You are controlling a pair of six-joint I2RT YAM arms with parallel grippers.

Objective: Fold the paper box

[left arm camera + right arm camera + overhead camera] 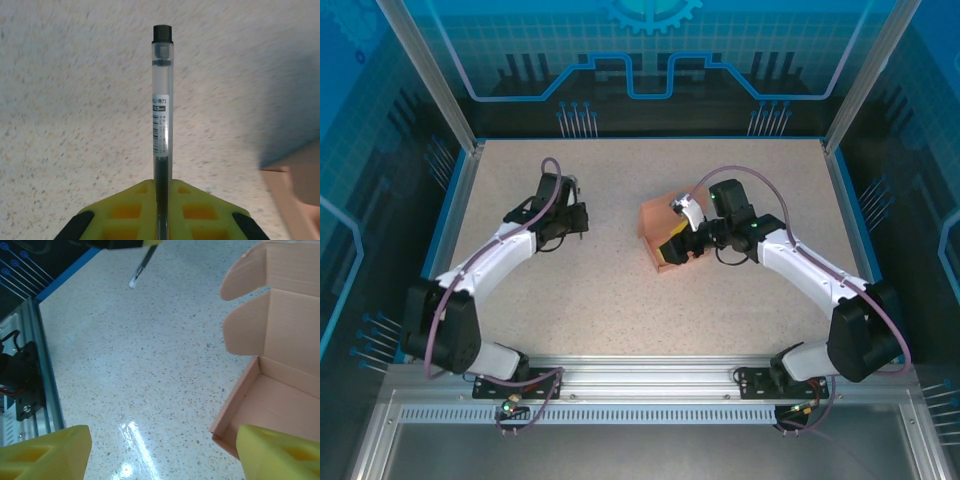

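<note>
Yellow fingertips (45, 452) on my right gripper (162, 452) are wide apart and hold nothing. One sits at the edge of the paper box (280, 390), which lies open with flaps up, mid-table (150, 340). Left gripper (162, 200) is clamped on a clear pen (162, 100), left of the box and apart from it.

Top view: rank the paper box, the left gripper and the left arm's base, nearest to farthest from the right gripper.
1. paper box, right at the right gripper.
2. left gripper, holding a pen, mid-table on the left.
3. left arm's base, near-left corner.
</note>
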